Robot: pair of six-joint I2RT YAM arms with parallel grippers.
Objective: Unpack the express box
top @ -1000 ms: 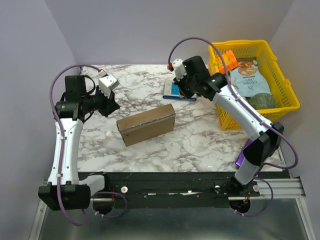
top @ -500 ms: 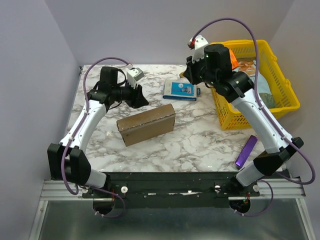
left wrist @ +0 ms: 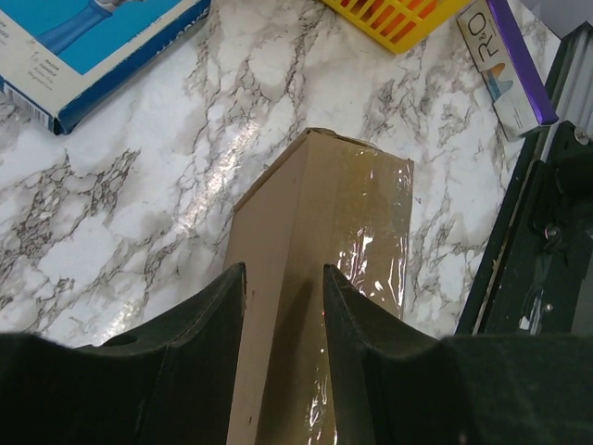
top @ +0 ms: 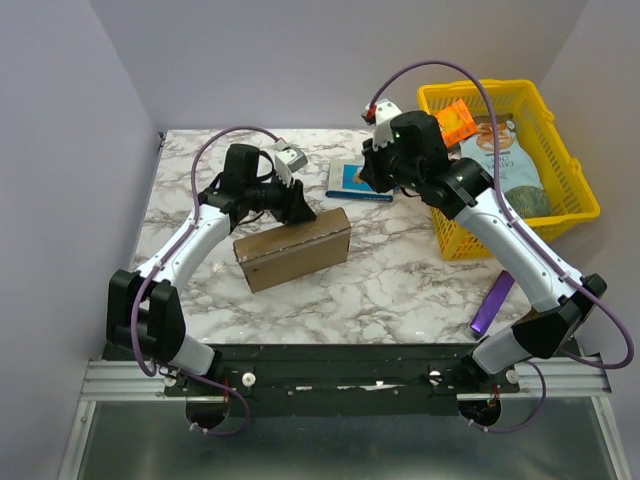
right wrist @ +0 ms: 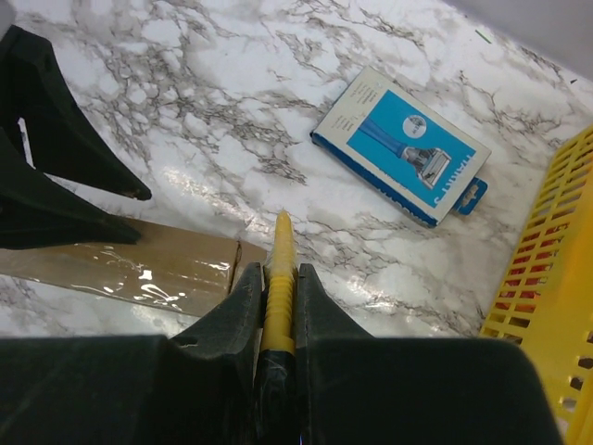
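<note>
Express box (top: 292, 249) lies mid-table (top: 400, 285), clear tape (left wrist: 371, 232) intact and lid shut, so unpacking judged not begun: left gripper (left wrist: 283, 278) hovers part-open, empty, over its far edge; right gripper (right wrist: 275, 278) is clamped on a yellow cutter (right wrist: 282, 243) pointing boxward.

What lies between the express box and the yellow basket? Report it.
Nothing: only bare marble table separates the express box from the yellow basket. This shows in the top view and again in the left wrist view.

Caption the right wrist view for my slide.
Right pincer grips a thin yellow tool near the end of the taped express box; a blue box lies beyond on marble.
</note>
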